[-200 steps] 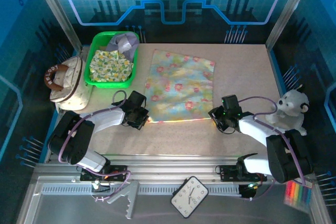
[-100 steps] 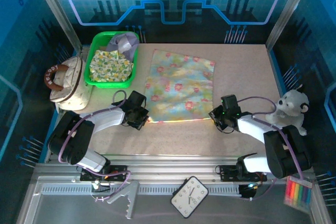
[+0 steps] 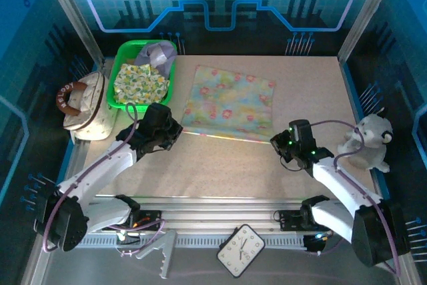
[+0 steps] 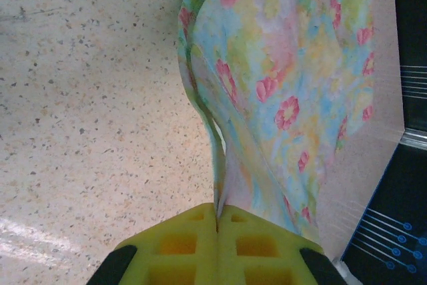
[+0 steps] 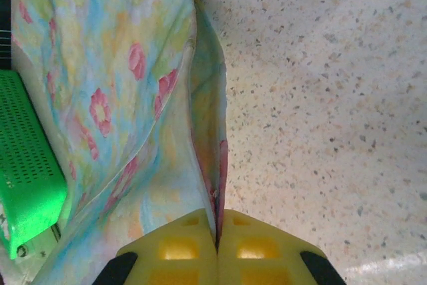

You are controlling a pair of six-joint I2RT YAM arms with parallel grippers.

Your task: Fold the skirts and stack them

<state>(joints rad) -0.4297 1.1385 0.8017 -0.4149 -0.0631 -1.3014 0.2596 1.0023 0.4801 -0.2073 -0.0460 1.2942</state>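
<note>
A pastel floral skirt [image 3: 230, 101] with pink flowers lies mid-table, its near edge raised off the surface. My left gripper [image 3: 175, 129] is shut on its near left corner; the left wrist view shows the skirt [image 4: 287, 65] pinched in the gripper [image 4: 217, 208]. My right gripper [image 3: 277, 141] is shut on the near right corner, and in the right wrist view the skirt [image 5: 113, 85] runs up from the gripper [image 5: 218, 221]. The yellow-green leafy skirt [image 3: 139, 83] and the lavender-grey skirt [image 3: 159, 53] lie in the green basket [image 3: 114, 71]. The khaki-tan skirt is out of view.
The cream handbag [image 3: 83, 105] stands at the left edge beside the basket [image 5: 27, 158]. A white plush toy [image 3: 365, 143] sits at the right edge. A clock [image 3: 240, 250] lies on the rail below the table. Bare tabletop [image 3: 227, 171] stretches in front of the floral skirt.
Both grippers have risen and moved away from the arm bases, carrying the floral skirt's near edge up and toward the far side. The left arm has stretched out.
</note>
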